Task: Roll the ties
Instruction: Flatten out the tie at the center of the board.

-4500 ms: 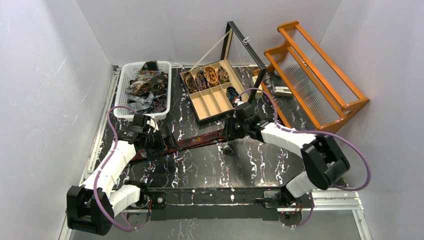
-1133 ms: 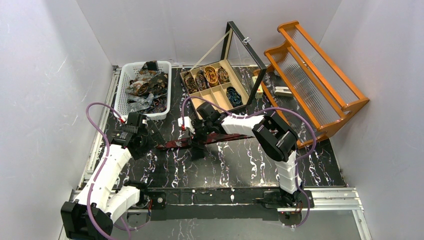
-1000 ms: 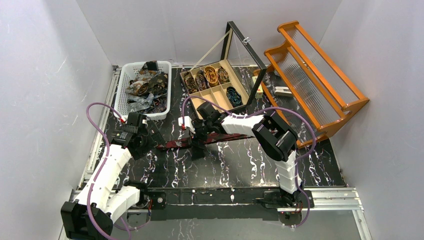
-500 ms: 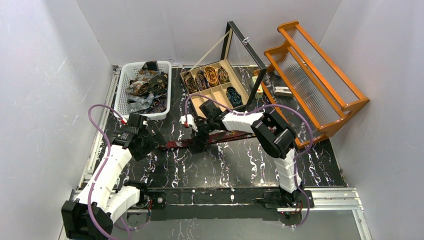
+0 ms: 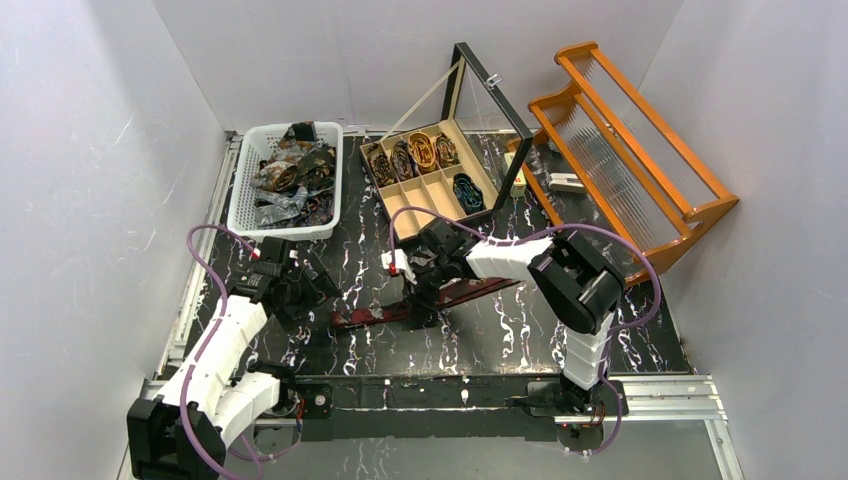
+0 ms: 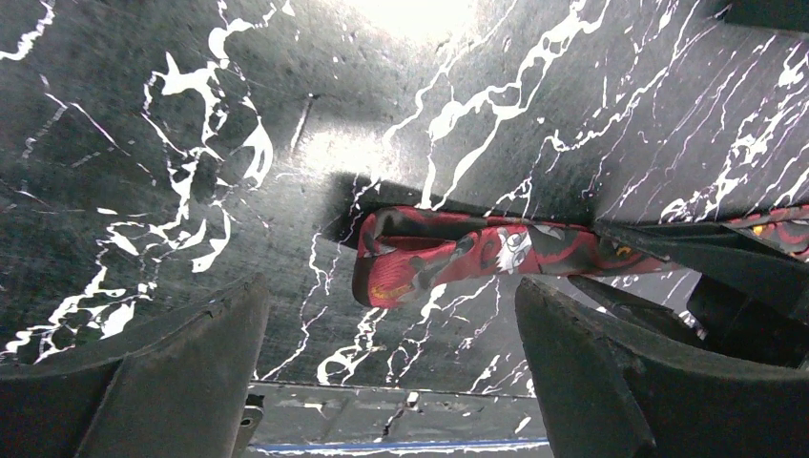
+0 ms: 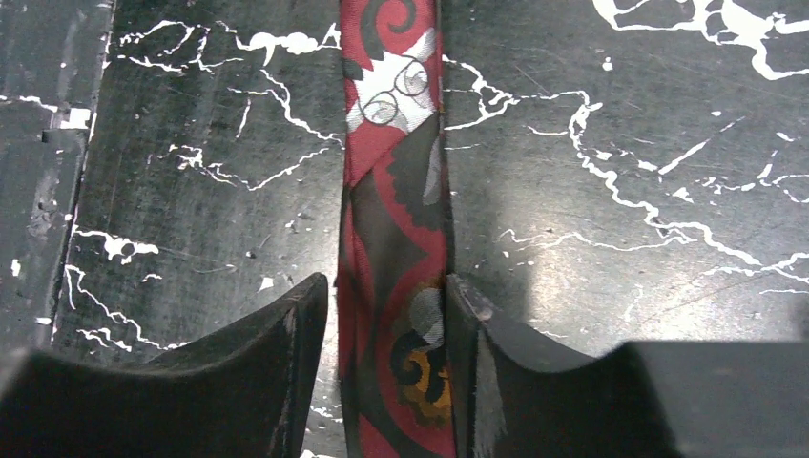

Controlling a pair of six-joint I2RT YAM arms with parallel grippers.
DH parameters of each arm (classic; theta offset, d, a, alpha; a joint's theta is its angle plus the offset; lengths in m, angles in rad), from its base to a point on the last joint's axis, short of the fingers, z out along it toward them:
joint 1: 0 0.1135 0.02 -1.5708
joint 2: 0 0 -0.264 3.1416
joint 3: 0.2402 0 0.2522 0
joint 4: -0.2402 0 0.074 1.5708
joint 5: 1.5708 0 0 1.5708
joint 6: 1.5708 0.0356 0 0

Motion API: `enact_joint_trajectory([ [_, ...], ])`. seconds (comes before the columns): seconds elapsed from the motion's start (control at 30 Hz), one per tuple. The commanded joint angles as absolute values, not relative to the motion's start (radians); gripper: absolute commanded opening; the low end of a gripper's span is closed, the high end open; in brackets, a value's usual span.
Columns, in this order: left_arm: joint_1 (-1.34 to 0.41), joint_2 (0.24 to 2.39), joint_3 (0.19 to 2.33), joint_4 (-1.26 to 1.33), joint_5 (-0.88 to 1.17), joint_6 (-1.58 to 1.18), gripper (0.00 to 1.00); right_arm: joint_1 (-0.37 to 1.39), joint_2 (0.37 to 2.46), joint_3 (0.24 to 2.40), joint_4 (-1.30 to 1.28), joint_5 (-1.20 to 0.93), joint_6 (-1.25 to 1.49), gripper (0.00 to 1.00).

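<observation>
A red and dark patterned tie (image 5: 365, 317) lies as a flat strip across the table, running from near my left gripper to the right past my right gripper. Its left end is folded over on itself in the left wrist view (image 6: 429, 258). My left gripper (image 5: 312, 290) is open and empty, with its fingers (image 6: 191, 363) wide apart just short of that folded end. My right gripper (image 5: 420, 296) is about half open around the tie mid-length; in the right wrist view (image 7: 386, 296) the tie (image 7: 391, 191) runs between the two fingers.
A white basket (image 5: 240, 185) of loose ties (image 5: 290, 172) stands at the back left. An open wooden box (image 5: 430, 205) with a raised lid holds several coiled ties (image 5: 422, 150). An orange rack (image 5: 630, 150) leans at the back right.
My right gripper has slid left along the tie, then pulled back toward the near edge, dragging the tie nearer and rightward. My left gripper has moved left, then a little nearer and back right, following the tie's end.
</observation>
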State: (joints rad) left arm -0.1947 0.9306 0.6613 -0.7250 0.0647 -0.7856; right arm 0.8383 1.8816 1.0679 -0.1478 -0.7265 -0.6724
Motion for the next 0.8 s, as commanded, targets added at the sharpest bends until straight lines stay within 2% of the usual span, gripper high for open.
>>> enact_joint_trajectory([
  [0.0,-0.198,0.912,0.624,-0.711,0.137,-0.816,0.98,0.847,1.854,1.01,-0.231,-0.683,-0.616,0.6],
  [0.17,-0.198,0.896,0.6,-0.703,0.17,-0.823,0.98,0.878,1.75,0.966,-0.164,-0.692,-0.576,0.66],
  [0.27,-0.198,0.889,0.593,-0.706,0.169,-0.825,0.95,0.898,1.708,0.953,-0.153,-0.683,-0.565,0.65],
  [0.37,-0.199,0.883,0.58,-0.707,0.173,-0.829,0.91,0.905,1.667,0.92,-0.038,-0.615,-0.461,0.64],
  [0.63,-0.199,0.849,0.532,-0.729,0.219,-0.823,0.85,0.907,1.446,0.694,0.512,-0.3,0.2,0.74],
  [0.77,-0.203,0.822,0.506,-0.737,0.255,-0.826,0.82,0.905,1.354,0.655,0.463,-0.086,0.463,0.85],
])
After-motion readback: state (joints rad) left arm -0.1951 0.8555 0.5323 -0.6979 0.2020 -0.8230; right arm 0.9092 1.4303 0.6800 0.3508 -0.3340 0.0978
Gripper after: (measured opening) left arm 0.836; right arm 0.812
